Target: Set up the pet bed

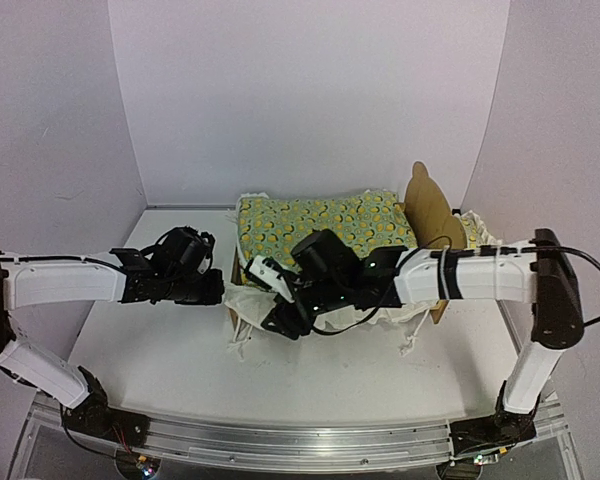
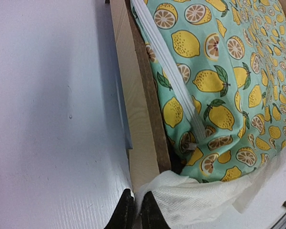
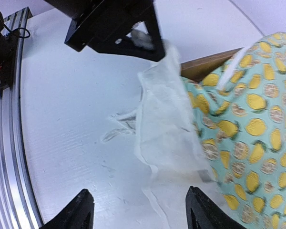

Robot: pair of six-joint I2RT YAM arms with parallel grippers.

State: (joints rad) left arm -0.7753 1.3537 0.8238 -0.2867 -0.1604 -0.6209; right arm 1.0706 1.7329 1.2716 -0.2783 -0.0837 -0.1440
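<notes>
Left gripper (image 1: 218,288) is pinching the blanket ruffle (image 3: 162,119), pet bed (image 1: 427,205) lying at its 3 o'clock; right gripper (image 3: 145,212) hovering open

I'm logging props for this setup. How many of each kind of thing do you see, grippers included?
Wooden pet bed: 1
Lemon-print soft pieces: 2 (blanket, pillow)
Grippers: 2 (left gripper, right gripper)
Total: 5
</notes>
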